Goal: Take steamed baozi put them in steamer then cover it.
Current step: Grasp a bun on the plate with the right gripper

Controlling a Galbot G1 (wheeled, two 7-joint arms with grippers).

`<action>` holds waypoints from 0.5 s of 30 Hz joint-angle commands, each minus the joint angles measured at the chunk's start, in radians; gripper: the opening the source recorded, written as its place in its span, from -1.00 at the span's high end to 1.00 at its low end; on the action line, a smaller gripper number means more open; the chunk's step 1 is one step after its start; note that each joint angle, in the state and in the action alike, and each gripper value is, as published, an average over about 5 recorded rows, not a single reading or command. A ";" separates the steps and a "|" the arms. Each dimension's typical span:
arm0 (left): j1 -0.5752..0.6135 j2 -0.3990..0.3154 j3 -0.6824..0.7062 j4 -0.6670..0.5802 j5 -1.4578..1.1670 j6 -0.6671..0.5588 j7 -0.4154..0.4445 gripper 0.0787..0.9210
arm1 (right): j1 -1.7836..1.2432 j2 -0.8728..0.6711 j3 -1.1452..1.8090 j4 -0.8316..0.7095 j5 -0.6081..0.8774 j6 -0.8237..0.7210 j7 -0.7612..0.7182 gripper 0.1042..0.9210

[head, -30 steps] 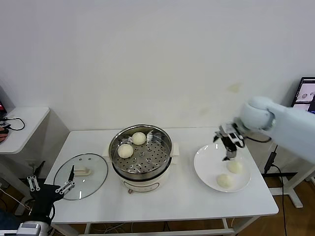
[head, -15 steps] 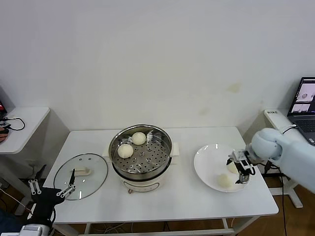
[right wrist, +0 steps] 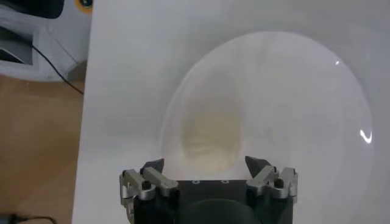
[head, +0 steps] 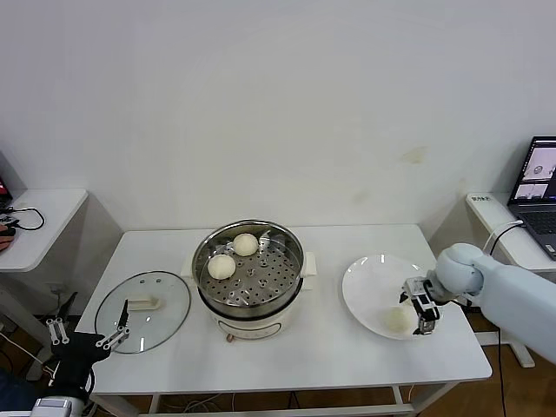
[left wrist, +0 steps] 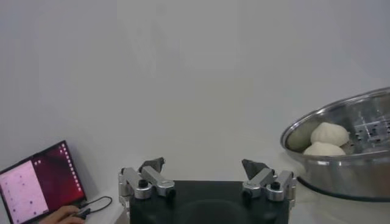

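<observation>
The steamer stands mid-table with two steamed baozi on its steel tray; the left wrist view shows it too. On the white plate at the right lies another baozi. My right gripper is low over the plate's right side, right beside that bun. In the right wrist view it is open, its fingers on either side of a baozi without pressing it. The cover lies flat at the table's left. My left gripper hangs open and empty high near the front-left corner.
A small side table with cables stands at the left. A laptop sits on a stand to the right, and the left wrist view shows another laptop. The table's right edge runs close behind my right gripper.
My right gripper has come down from above the plate's far side to its near right side, around a baozi. The left arm has only shifted slightly.
</observation>
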 commanded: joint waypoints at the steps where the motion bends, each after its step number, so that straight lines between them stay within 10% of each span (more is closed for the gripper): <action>1: -0.001 0.001 -0.001 0.002 0.000 -0.001 0.000 -0.77 | -0.034 0.083 0.025 -0.077 -0.014 -0.003 0.011 -0.68; 15: -0.004 -0.003 -0.005 0.008 -0.002 -0.001 0.000 -0.77 | -0.025 0.106 0.020 -0.103 -0.017 -0.020 -0.006 -0.41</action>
